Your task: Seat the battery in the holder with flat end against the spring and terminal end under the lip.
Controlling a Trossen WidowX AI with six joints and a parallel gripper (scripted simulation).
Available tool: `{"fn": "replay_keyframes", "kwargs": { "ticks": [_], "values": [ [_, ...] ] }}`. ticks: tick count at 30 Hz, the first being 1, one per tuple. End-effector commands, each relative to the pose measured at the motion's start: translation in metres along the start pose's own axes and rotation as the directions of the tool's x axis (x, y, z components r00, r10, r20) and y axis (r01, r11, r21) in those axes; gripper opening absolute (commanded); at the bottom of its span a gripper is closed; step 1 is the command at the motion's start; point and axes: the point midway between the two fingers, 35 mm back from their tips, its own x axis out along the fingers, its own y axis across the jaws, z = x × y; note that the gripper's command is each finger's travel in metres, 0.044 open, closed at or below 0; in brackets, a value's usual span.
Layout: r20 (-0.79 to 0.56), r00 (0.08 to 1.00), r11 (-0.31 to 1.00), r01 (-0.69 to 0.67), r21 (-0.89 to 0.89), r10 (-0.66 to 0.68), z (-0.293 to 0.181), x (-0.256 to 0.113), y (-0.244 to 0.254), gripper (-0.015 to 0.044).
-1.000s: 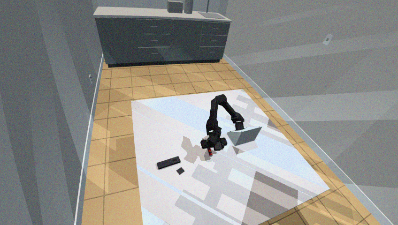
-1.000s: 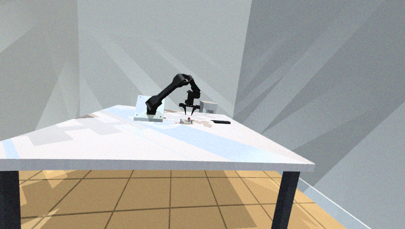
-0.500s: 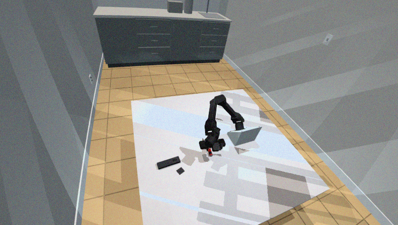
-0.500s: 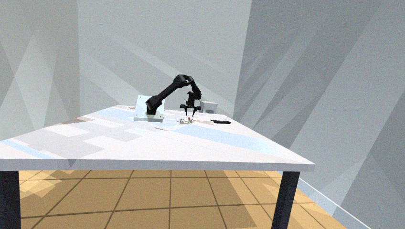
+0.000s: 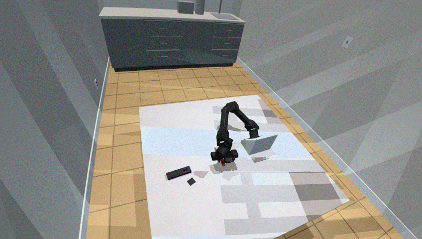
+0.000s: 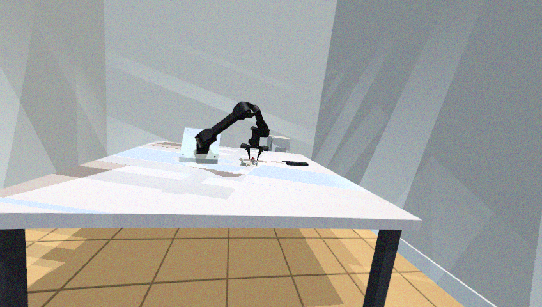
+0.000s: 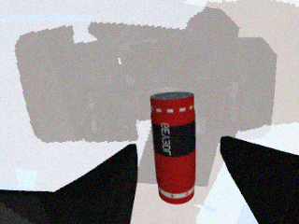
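The red battery (image 5: 223,162) (image 7: 175,168) with a black label lies on its side on the white table. In the wrist view its flat grey end points to the top and its white-banded end to the bottom. My gripper (image 6: 253,158) (image 7: 178,147) is open, pointing down above the battery, with one finger on each side and gaps between fingers and battery. The small pale holder (image 6: 243,163) stands on the table close by, in front of the battery in the exterior view. It is mostly hidden by the gripper in the top view and out of the wrist view.
A black remote-like block (image 5: 178,173) (image 6: 296,163) and a small dark square (image 5: 191,181) lie on the table, left of the gripper in the top view. The arm's upright grey mounting plate (image 5: 262,145) (image 6: 188,142) stands on the other side.
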Motion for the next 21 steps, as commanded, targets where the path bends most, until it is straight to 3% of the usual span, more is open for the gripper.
{"fn": "replay_keyframes", "kwargs": {
  "ticks": [1, 5, 9, 21],
  "values": [
    [-0.007, 1.0, 1.0, -0.001, -0.01, 0.001, -0.0007, 0.0067, 0.0023, 0.0242],
    [-0.008, 1.0, 1.0, -0.001, -0.01, 0.001, -0.001, 0.0106, 0.0026, 0.0242],
    [-0.008, 1.0, 1.0, -0.001, -0.01, 0.001, -0.001, 0.0106, 0.0026, 0.0137],
    [-0.005, 1.0, 1.0, 0.005, -0.002, -0.005, -0.0003, 0.0093, 0.0019, 0.0081]
  ]
}}
